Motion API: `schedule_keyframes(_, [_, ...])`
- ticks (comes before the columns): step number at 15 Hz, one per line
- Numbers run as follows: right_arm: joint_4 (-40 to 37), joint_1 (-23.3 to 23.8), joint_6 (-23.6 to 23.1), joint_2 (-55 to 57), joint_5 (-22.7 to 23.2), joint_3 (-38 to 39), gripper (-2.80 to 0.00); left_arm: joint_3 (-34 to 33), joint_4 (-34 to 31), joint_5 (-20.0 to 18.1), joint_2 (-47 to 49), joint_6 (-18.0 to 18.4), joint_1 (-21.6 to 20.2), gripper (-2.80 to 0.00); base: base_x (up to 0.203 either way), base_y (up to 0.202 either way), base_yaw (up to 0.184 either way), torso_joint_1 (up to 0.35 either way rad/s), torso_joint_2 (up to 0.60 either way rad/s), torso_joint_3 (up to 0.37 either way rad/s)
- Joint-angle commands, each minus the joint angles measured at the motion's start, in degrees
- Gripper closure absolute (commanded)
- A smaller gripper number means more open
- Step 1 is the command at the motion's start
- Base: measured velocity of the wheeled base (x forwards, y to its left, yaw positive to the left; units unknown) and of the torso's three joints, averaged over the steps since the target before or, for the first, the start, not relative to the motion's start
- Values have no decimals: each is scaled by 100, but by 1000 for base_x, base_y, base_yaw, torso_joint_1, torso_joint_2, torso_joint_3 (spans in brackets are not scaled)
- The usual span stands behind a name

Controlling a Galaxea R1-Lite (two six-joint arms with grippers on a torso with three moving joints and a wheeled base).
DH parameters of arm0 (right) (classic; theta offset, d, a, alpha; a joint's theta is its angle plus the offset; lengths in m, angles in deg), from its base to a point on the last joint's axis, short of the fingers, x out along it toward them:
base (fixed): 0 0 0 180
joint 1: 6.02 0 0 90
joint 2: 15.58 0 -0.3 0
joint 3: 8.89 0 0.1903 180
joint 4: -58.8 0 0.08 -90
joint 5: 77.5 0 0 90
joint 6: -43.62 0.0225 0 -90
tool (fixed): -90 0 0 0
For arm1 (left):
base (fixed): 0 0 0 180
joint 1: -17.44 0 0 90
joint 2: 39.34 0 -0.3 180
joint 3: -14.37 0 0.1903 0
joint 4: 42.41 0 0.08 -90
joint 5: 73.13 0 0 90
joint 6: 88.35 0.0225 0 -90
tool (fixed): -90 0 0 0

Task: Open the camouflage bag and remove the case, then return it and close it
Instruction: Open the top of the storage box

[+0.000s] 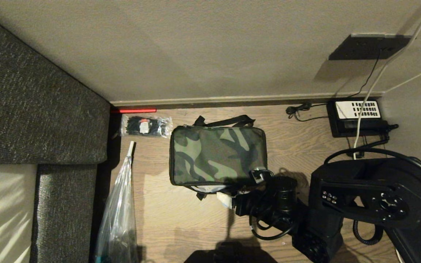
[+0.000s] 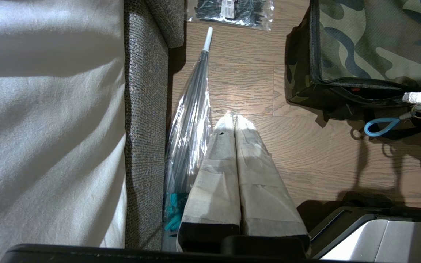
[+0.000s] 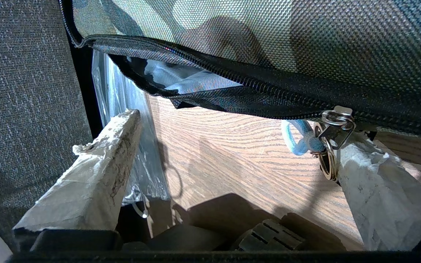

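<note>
Likely a hotel or guest bedroom — a wood-plank floor (image 1: 181, 219), a grey upholstered bed frame (image 1: 31, 109) with white bedding (image 2: 46, 120), and a black telephone (image 1: 356, 117) set down by the wall.

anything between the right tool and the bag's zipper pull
Nothing visible. The right tool is open right at the near edge of the camouflage bag, and the light blue zipper loop hangs in the gap beside one finger.
</note>
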State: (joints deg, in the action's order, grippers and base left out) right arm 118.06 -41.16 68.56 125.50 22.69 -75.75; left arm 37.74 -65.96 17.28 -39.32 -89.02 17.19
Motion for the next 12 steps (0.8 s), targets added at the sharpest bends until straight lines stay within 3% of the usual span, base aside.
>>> schedule_keyframes(1, [63,-2,-37,29,9,24,0,-18,1,3,-11,-4,-2,0,0,0,0,0,0,0])
schedule_keyframes(12, [243,76,-459,-65,18,444,0,-18,1,3,-11,-4,-2,0,0,0,0,0,0,0])
